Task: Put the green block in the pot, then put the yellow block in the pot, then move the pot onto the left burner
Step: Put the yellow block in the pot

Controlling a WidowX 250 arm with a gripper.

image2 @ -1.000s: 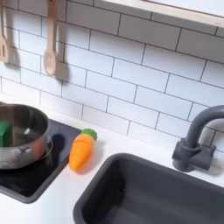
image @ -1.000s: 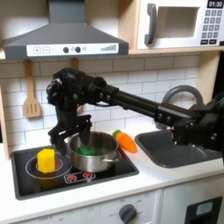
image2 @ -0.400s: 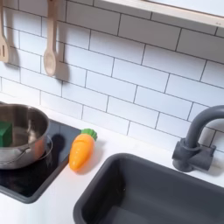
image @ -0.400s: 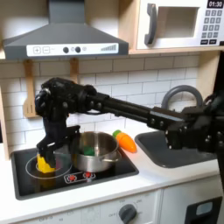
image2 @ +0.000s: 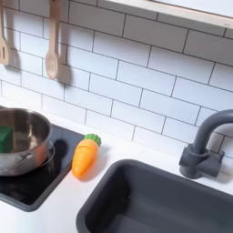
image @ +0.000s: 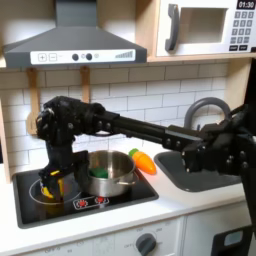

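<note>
Inside shiny round steel pot (image2: 27, 146), green block (image2: 5, 137), solid cube

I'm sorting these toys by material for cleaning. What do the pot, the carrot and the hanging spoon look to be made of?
The pot looks like polished metal, probably stainless steel: its wall mirrors the surroundings. The carrot has a smooth orange body with a green top and some shine, probably plastic; the picture leaves that open. The spoon on the tiled wall looks like pale unfinished wood.

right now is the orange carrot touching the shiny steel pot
Apart. In the second exterior view the orange toy carrot with the green top lies on the white counter, and a strip of black stovetop shows between it and the shiny round steel pot.
</note>
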